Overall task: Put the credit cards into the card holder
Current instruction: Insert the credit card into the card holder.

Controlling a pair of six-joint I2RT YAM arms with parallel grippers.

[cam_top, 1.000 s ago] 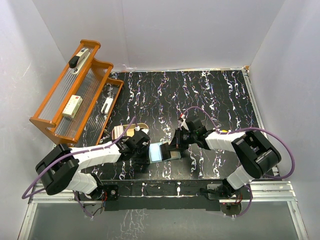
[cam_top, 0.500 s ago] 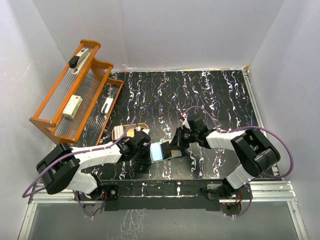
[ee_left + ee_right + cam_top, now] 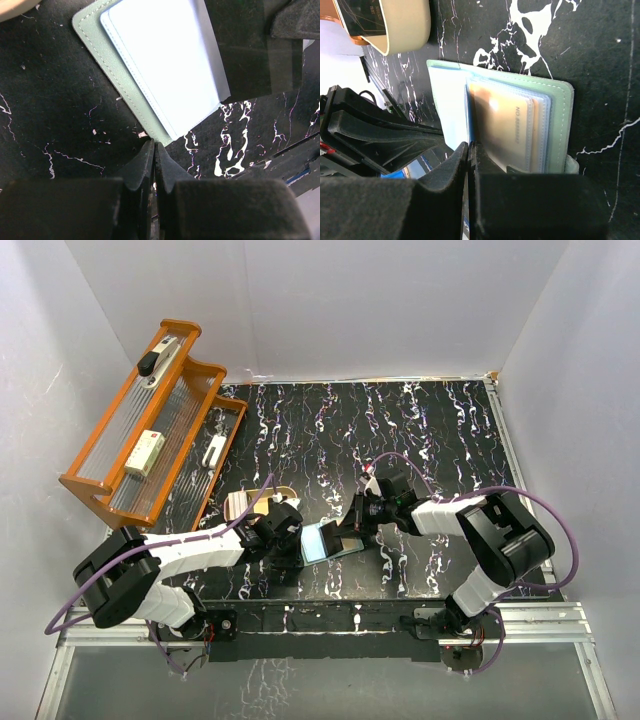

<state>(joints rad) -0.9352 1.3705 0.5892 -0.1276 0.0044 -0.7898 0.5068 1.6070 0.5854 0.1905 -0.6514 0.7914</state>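
Observation:
The card holder [image 3: 322, 541] lies open on the black marbled table, green outside and pale blue inside; it also shows in the left wrist view [image 3: 165, 65]. An orange-tan credit card [image 3: 512, 127] sits in one of its clear sleeves. My left gripper [image 3: 154, 146] is shut, with its tips touching the holder's near edge. My right gripper [image 3: 469, 145] is shut on one of the holder's clear sleeve pages, seen edge-on [image 3: 468, 115], standing over the holder's fold. From the left wrist that page looks like a dark sheet [image 3: 240, 55]. Both grippers flank the holder in the top view, left [image 3: 291, 541] and right [image 3: 352, 531].
A tan oval dish [image 3: 250, 504] with more cards sits just left of the holder, also in the right wrist view [image 3: 402, 25]. An orange wooden rack [image 3: 150, 430] with small items stands at the far left. White walls enclose the table.
My right gripper has edged slightly toward the holder's fold with the page. My left gripper and the holder have stayed in place.

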